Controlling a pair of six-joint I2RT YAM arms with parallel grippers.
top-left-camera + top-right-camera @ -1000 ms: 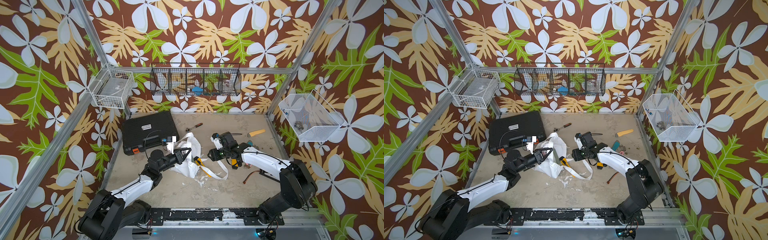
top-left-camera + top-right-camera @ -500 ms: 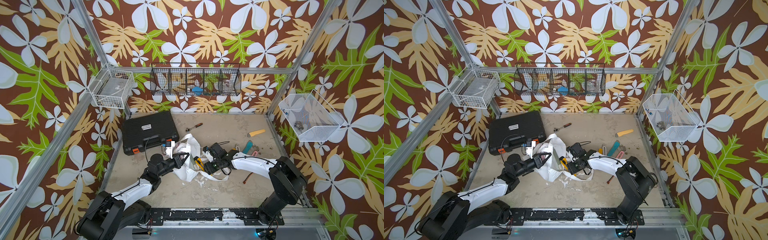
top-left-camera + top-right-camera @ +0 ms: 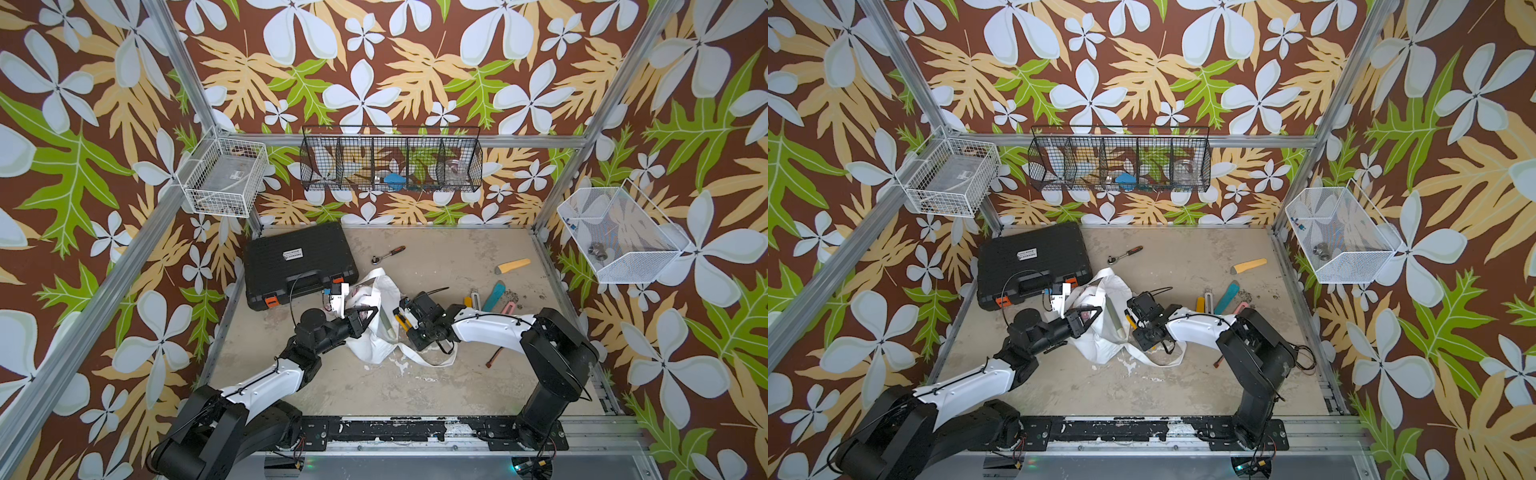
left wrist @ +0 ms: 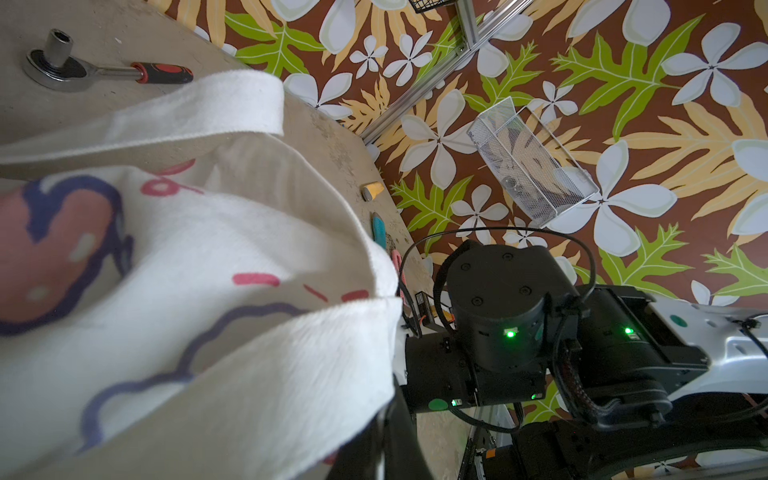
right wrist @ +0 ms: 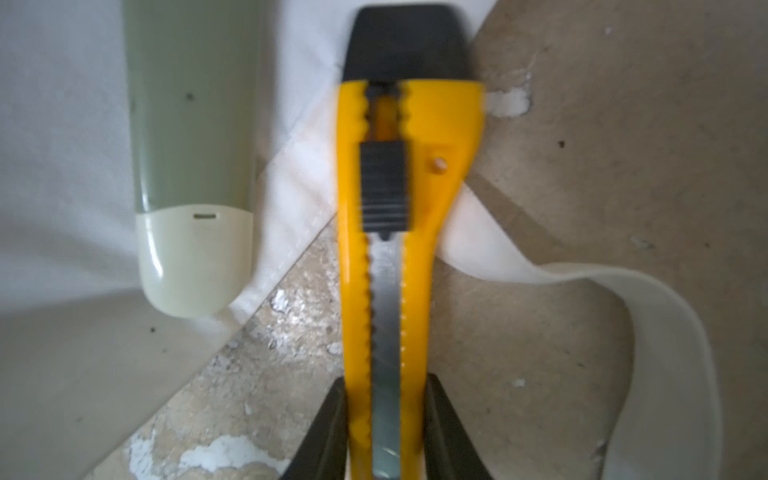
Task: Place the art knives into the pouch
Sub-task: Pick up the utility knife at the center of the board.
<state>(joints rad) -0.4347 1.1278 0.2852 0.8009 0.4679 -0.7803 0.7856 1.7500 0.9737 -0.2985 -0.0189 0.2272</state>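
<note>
Top views: the pouch [image 3: 374, 347] lies crumpled mid-table [image 3: 457, 386], just in front of the black case [image 3: 299, 262]. L gripper [image 3: 368, 319] is closed on the pouch rim, holding the mouth up. R gripper [image 3: 406, 325] sits low over the art knife [image 3: 400, 322], which is just beside the pouch, not in it. Both top views show this.

L wrist view: pouch cloth [image 4: 208, 299] w/ pink and purple print fills the near side. A ratchet [image 4: 104, 70] lies on the table beyond.

R wrist view: the art knife [image 5: 386, 249] is yellow w/ a black end cap. R gripper [image 5: 386, 403] is closing on it, fingers [image 5: 328, 428] on both sides. The knife's middle lies over a white strap [image 5: 582, 286]. A grey-green cutter [image 5: 191, 166] lies alongside on the pouch cloth, apart from the knife.
</note>
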